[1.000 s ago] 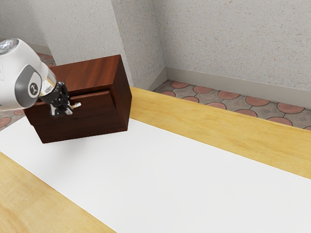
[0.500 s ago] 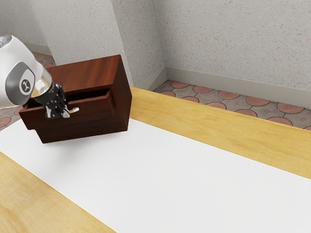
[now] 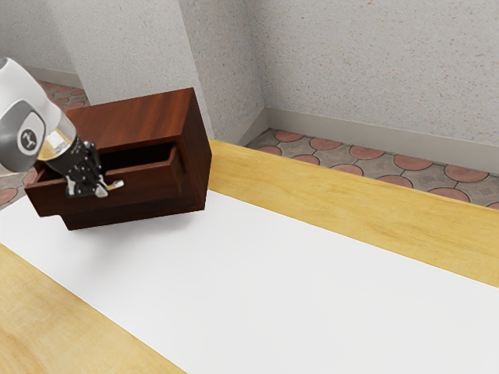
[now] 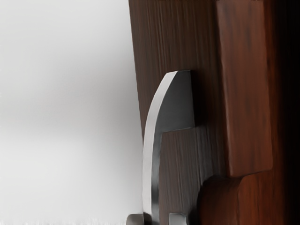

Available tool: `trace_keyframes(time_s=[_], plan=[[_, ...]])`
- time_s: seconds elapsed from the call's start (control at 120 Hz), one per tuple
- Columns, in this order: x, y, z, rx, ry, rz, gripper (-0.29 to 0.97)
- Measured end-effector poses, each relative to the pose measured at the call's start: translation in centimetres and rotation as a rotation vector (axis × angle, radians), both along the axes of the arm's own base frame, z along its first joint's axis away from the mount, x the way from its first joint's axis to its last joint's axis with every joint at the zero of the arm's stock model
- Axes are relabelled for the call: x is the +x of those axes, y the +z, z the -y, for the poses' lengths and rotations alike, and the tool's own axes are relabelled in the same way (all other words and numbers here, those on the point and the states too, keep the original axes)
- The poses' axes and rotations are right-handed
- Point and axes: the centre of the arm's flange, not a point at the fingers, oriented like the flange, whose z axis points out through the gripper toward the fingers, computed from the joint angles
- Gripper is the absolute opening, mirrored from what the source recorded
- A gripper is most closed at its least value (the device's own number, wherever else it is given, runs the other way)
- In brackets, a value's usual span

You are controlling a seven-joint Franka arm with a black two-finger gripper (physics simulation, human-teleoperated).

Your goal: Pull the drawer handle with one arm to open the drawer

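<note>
Ext. view: gripper point(image 3: 92, 187) at the cabinet point(image 3: 152, 117) front, fingers closed on the silver handle point(image 3: 111, 186) of the drawer point(image 3: 144, 175), which sticks partway out. Wrist view adds the close-up: handle point(image 4: 161, 136) is a curved metal strip standing off dark wood grain. Cabinet sits on a white mat point(image 3: 273, 288) over a light wood table point(image 3: 351, 210), twd ext. view's left. Red-tile floor point(image 3: 374, 164), speckled grey walls point(image 3: 351, 54).
</note>
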Motion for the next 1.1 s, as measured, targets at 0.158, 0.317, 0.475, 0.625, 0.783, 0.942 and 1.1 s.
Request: trace_keyframes(time_s=[0.158, 0.317, 0.475, 0.625, 0.783, 0.942, 1.1], plan=[[-0.7, 0.1, 0.4, -0.011, -0.004, -0.006, -0.11], [-1.6, 0.0, 0.6, -0.023, -0.004, -0.013, -0.11], [-2.3, -0.1, 0.8, -0.031, -0.004, -0.015, -0.11], [-3.0, 0.1, 1.2, -0.039, -0.005, -0.015, -0.11], [-3.3, 0.3, 1.6, -0.043, -0.01, -0.015, -0.11], [-3.7, 0.4, 2.1, -0.047, -0.017, -0.013, -0.11], [-4.5, 0.5, 2.7, -0.055, -0.023, -0.009, -0.11]])
